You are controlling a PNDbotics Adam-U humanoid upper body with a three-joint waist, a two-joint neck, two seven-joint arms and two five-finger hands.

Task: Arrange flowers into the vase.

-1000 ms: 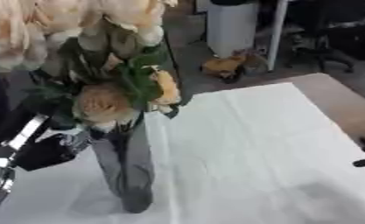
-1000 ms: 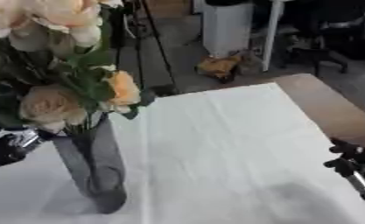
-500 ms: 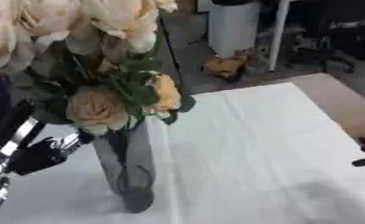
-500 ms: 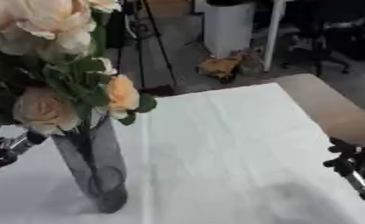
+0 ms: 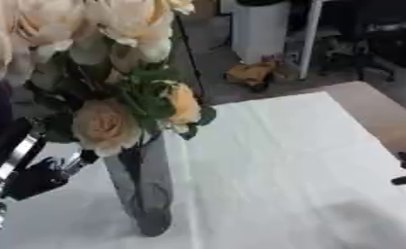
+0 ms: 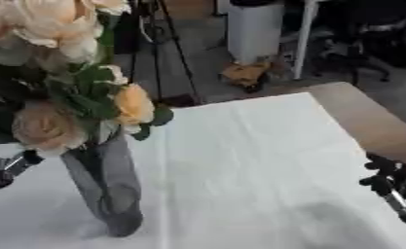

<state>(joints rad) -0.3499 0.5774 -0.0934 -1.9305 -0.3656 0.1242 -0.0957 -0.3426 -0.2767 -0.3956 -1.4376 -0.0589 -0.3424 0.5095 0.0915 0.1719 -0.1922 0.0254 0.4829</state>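
On white tablecloth (image 5: 283, 160): tall grey glass vase (image 5: 144, 192) upright, cream and peach roses (image 5: 112, 73) screening left hand (image 5: 37, 177), fingers unclear; right hand (image 6: 393, 182) at edge, grip unclear.

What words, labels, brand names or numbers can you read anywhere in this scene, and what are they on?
None can be read.
Vase: plain dark glass, no label showing.
White tablecloth: unprinted.
Flowers: no tag visible.
White bin on the floor behind the table: no legible marking.
Left hand and right hand: no readable marking.
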